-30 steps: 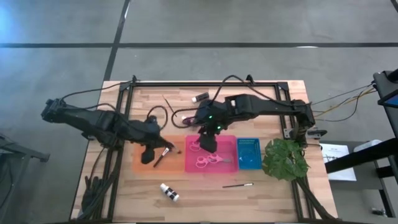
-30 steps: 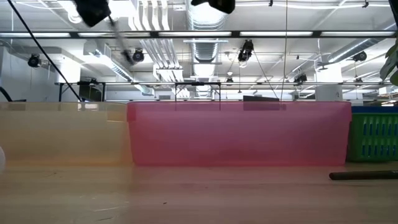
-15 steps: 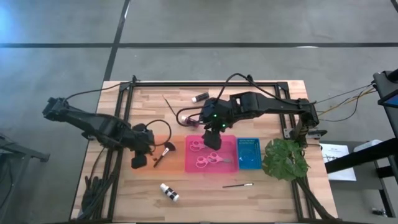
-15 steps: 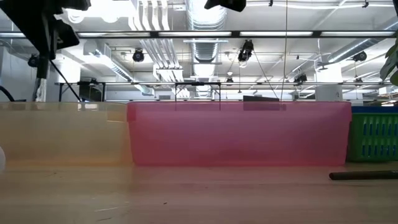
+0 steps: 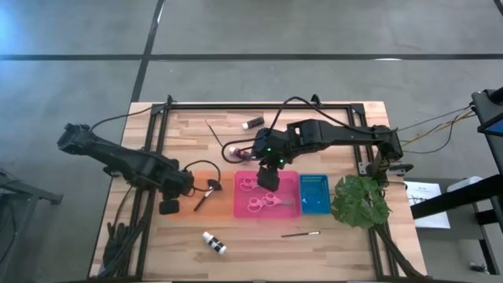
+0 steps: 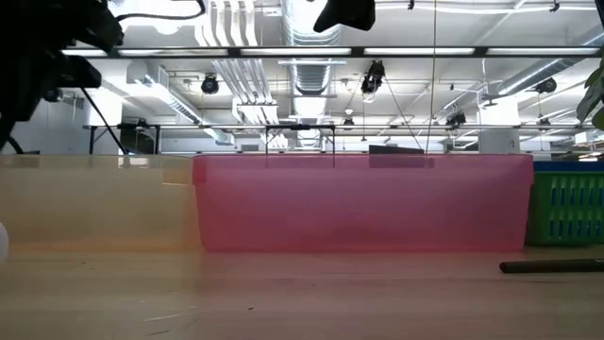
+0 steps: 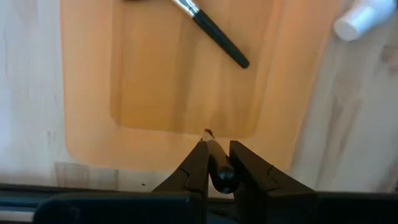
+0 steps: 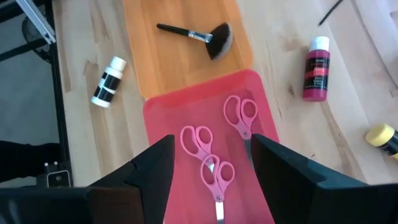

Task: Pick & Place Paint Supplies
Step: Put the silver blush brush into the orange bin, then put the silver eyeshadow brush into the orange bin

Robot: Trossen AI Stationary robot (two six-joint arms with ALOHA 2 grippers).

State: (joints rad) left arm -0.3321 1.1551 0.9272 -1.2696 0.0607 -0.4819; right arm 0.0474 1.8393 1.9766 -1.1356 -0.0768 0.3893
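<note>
Right wrist view: pink tray holds scissors.

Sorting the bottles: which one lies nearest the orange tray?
The white-capped black bottle, beside the tray's edge. The pink and yellow ones lie on its far side, farther off.

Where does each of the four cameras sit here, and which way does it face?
High view: overhead, straight down on the table and both arms.
Low view: table height, level at the pink tray wall; arms dark along the top.
Left wrist view: down on the orange tray; left gripper shut.
Right wrist view: down on three scissors; right gripper open.
Both wrist views share the fan brush.
</note>
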